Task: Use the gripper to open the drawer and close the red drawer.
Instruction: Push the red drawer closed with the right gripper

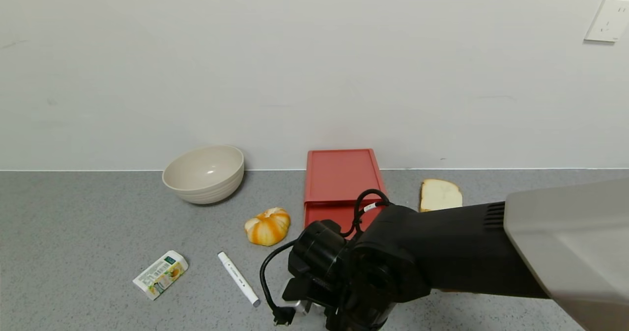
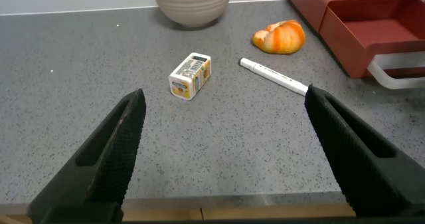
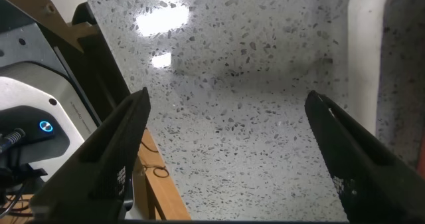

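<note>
The salmon-red drawer's case (image 1: 340, 174) lies at the back middle of the table, and its tray (image 1: 327, 217) is drawn partly out toward me. The left wrist view shows the tray (image 2: 385, 34) with its white loop handle (image 2: 398, 78) in front. My right arm (image 1: 393, 257) reaches over the tray's front and hides the handle in the head view. My right gripper (image 3: 227, 96) is open and empty above bare table near the front edge, with the white handle (image 3: 364, 44) just beside one finger. My left gripper (image 2: 224, 94) is open and empty at the table's front edge, left of the drawer.
A beige bowl (image 1: 204, 174) stands back left. A small orange-and-cream bread roll, a white marker (image 1: 239, 278) and a small carton (image 1: 160, 274) lie left of the drawer. A bread slice (image 1: 440, 194) lies to its right. The wall is just behind the case.
</note>
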